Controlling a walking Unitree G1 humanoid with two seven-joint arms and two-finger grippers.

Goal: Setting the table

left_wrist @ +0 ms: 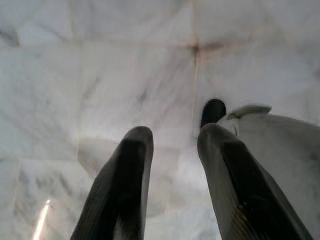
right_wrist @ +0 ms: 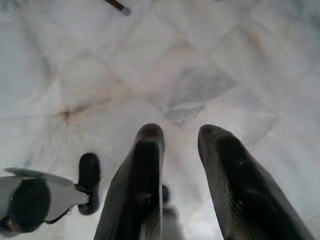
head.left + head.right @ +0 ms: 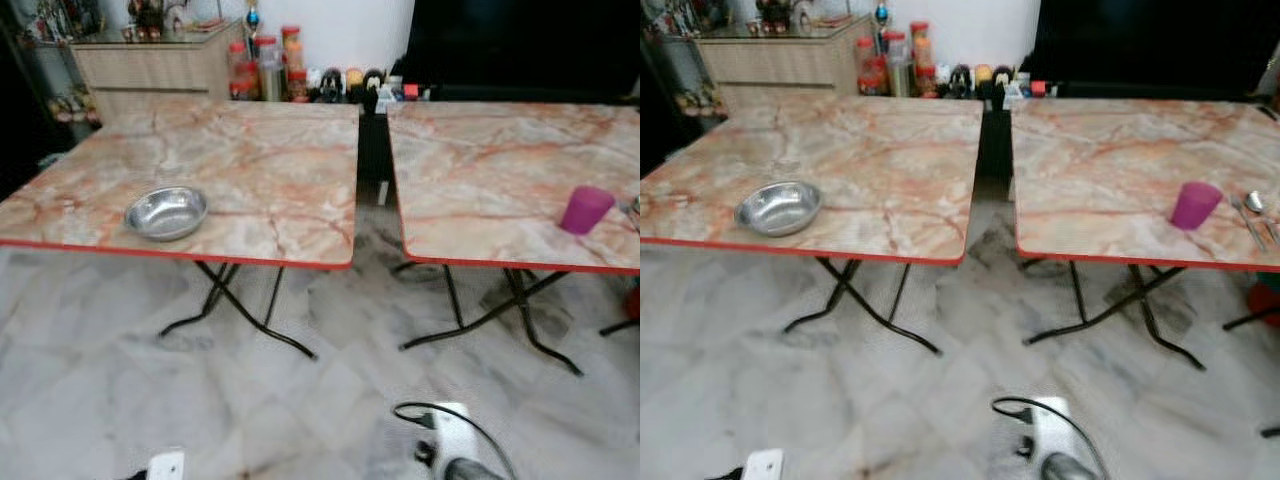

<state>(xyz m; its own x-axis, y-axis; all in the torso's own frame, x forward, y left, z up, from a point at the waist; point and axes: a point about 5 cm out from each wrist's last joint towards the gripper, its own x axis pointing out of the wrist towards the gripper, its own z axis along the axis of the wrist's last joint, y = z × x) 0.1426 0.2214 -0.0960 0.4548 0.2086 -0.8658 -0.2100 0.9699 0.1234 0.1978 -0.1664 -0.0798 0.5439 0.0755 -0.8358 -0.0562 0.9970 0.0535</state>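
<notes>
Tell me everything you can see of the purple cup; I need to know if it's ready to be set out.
The purple cup is a small, plain tumbler of what looks like matte plastic, with no handle showing. It tapers downward, so it is standing upright. It stands on the right-hand marble-patterned table, near that table's red front edge. Some metal cutlery lies just beside it on its right, apart from it. Nothing else touches it.
</notes>
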